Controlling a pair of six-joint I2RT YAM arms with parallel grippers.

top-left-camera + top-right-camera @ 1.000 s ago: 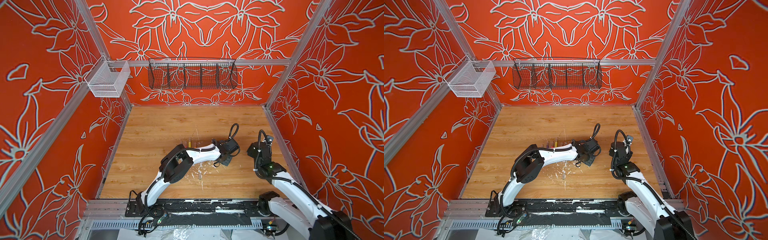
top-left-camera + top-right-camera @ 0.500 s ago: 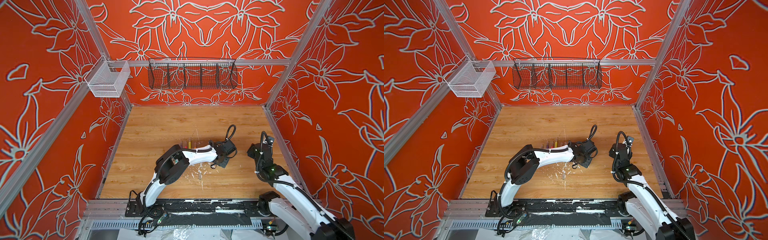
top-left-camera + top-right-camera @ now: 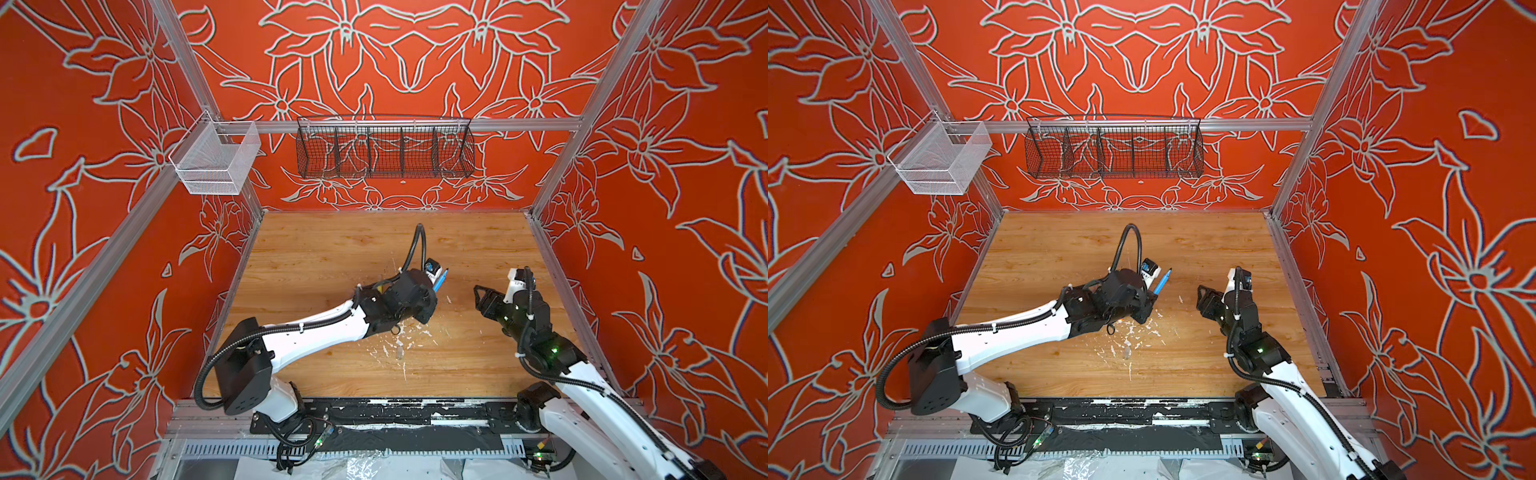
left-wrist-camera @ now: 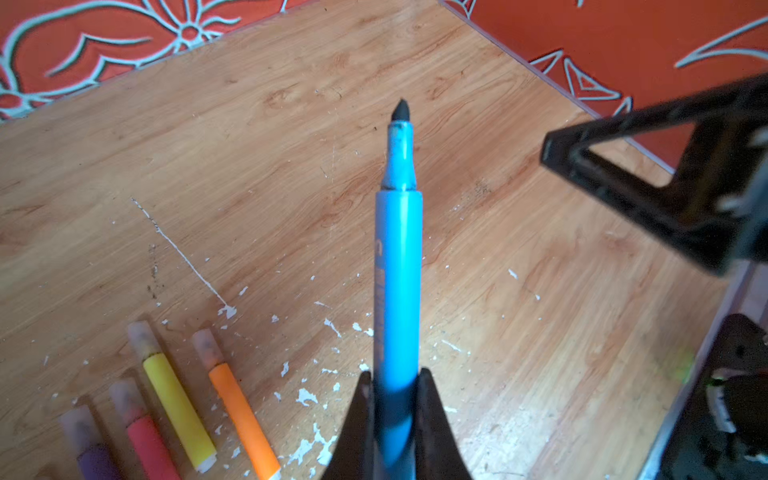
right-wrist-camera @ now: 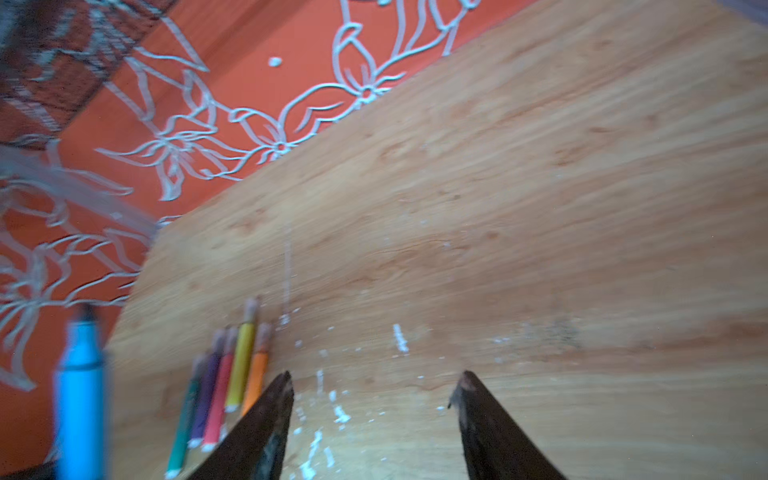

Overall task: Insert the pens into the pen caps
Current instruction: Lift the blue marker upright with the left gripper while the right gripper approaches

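The left end effector (image 4: 392,395) is clamping the blue pen (image 4: 398,266) by its rear, uncapped tip pointing outward, while the right end effector (image 5: 376,376) is hanging wide and empty near that tip.

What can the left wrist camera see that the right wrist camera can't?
Only the left wrist view shows the left gripper pinching the blue pen. Only the right wrist view shows the green pen and the black wire basket on the wall. Both show the blue pen, the capped purple pen, pink pen, yellow pen and orange pen lying side by side, the right gripper, open and empty, and white flecks on the table.
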